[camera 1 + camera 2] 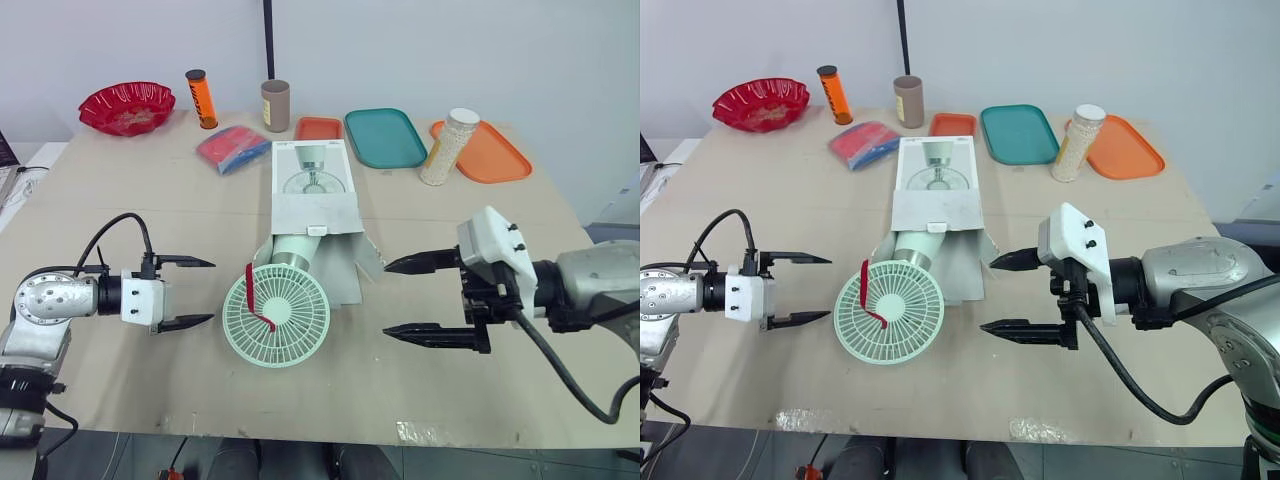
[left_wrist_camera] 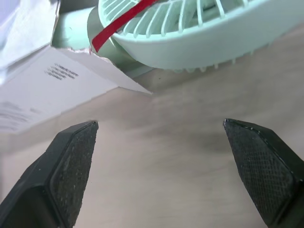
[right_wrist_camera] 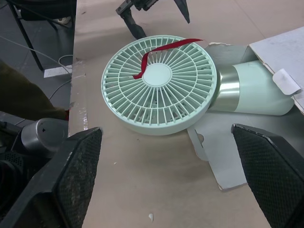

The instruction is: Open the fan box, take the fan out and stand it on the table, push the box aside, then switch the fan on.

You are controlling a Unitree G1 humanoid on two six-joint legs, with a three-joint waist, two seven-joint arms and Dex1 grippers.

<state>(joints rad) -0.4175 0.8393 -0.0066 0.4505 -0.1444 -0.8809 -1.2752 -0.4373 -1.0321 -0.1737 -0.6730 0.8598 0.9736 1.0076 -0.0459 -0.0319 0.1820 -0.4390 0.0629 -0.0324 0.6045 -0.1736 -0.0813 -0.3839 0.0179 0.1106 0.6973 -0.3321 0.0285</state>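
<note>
The left end effector hovers wide open and empty over the tan table. The green fan lies flat, with its far end hidden inside the open box. The right end effector is wide open and empty too. A pale wall stands behind.

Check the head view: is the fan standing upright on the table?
No, the fan lies flat, its base end inside the open box.
</note>
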